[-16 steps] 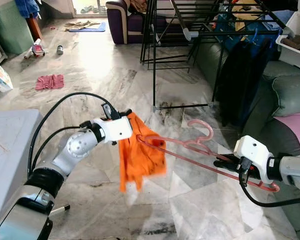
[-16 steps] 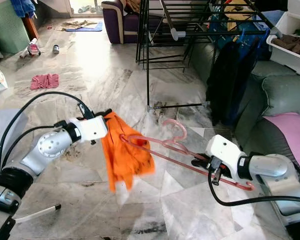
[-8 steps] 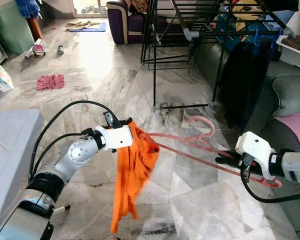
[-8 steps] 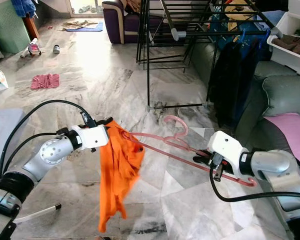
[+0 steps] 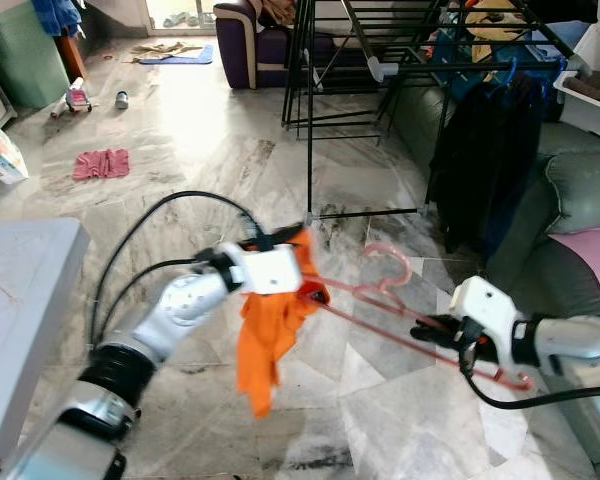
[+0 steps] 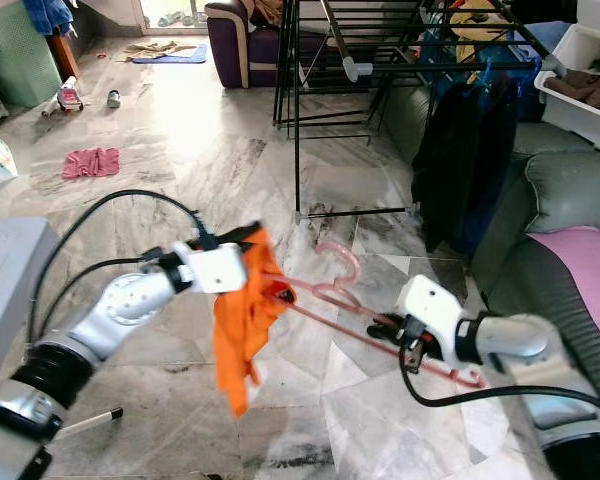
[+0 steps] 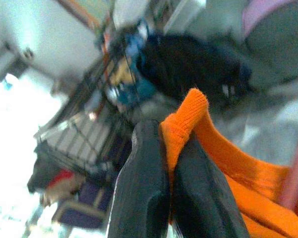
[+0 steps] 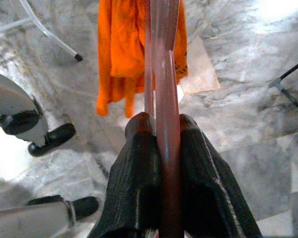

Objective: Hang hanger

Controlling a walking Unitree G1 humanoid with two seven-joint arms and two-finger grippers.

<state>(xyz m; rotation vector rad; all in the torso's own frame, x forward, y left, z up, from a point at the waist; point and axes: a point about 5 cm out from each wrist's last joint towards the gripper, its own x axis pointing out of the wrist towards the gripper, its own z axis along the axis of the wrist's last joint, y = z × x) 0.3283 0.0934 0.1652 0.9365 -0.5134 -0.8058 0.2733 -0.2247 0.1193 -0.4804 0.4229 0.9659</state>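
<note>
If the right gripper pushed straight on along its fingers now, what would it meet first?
Probably the orange knitted garment. The right gripper is clamped on the pink plastic hanger, which runs ahead into that cloth, pinched by the left gripper. Depth is unclear.

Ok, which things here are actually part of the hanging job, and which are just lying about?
In the job:
pink plastic hanger, held by right gripper
orange knitted garment, pinched by left gripper
black metal drying rack

Lying about:
red cloth on the floor
blue mat
white storage bin
</note>
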